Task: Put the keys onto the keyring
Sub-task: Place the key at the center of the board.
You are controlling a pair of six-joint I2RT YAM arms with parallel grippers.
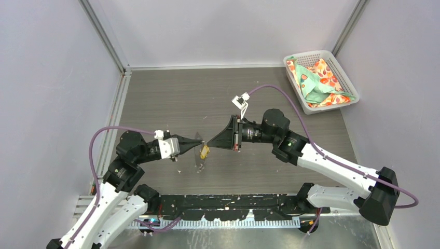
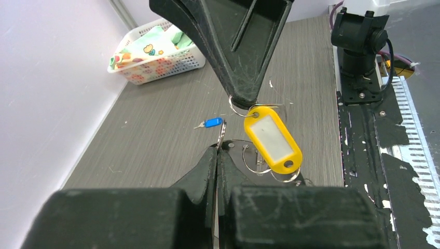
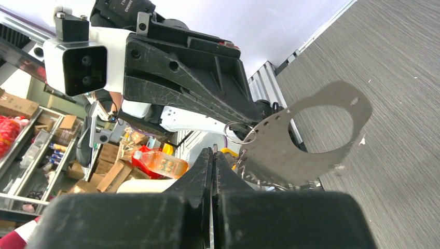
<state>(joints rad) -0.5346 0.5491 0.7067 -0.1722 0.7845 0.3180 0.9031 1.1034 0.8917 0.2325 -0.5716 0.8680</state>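
Observation:
My left gripper (image 1: 193, 143) is shut on the keyring (image 1: 197, 139), a flat grey ring-shaped plate (image 3: 290, 150) with small holes along its rim, held above the table. Tip to tip with it, my right gripper (image 1: 207, 142) is shut on the small wire loop (image 2: 238, 110) of the yellow key (image 2: 272, 137), which hangs beside the plate's rim (image 2: 236, 150). Thin wire loops (image 2: 254, 162) hang at the rim under the yellow key. The blue key (image 2: 211, 123) lies on the table beyond the left gripper (image 2: 220, 148). The right gripper (image 3: 214, 150) shows shut tips.
A white basket (image 1: 311, 55) with patterned cloth stands at the back right, also seen in the left wrist view as the basket (image 2: 155, 65). Grey walls close in the table on three sides. A black rail (image 1: 228, 205) with the arm bases runs along the near edge.

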